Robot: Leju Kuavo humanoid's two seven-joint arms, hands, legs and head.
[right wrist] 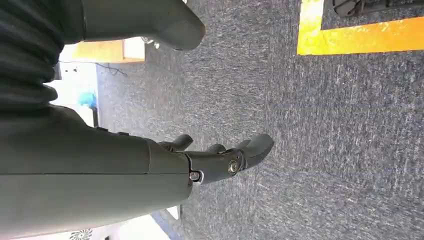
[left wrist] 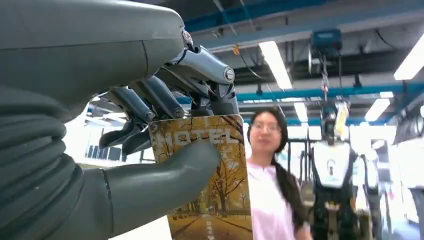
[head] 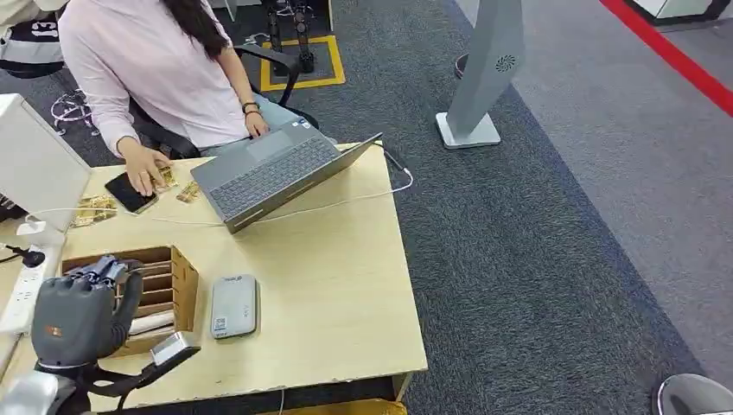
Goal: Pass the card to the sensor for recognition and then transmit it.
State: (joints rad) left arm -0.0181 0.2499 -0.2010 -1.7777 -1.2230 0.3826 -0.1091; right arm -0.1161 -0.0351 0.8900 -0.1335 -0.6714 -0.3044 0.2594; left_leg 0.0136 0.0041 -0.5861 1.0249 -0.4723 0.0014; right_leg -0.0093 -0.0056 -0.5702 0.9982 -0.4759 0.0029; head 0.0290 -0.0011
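My left hand [head: 82, 311] hovers over the wooden slotted card holder [head: 173, 285] at the desk's near left corner. In the left wrist view that hand [left wrist: 150, 125] pinches a hotel card [left wrist: 215, 195] with an autumn-tree picture between thumb and fingers. The grey card sensor [head: 234, 306] lies flat on the desk just right of the holder. My right hand [right wrist: 220, 160] hangs over grey carpet with its fingers apart and nothing in them.
A person in a pink top [head: 147, 69] sits at the far side of the desk, with a hand on a phone [head: 131, 192] and the other on her lap behind an open laptop [head: 272, 173]. Loose cards [head: 95, 209], a cable [head: 346, 203] and a power strip [head: 24, 290] lie on the desk [head: 346, 294].
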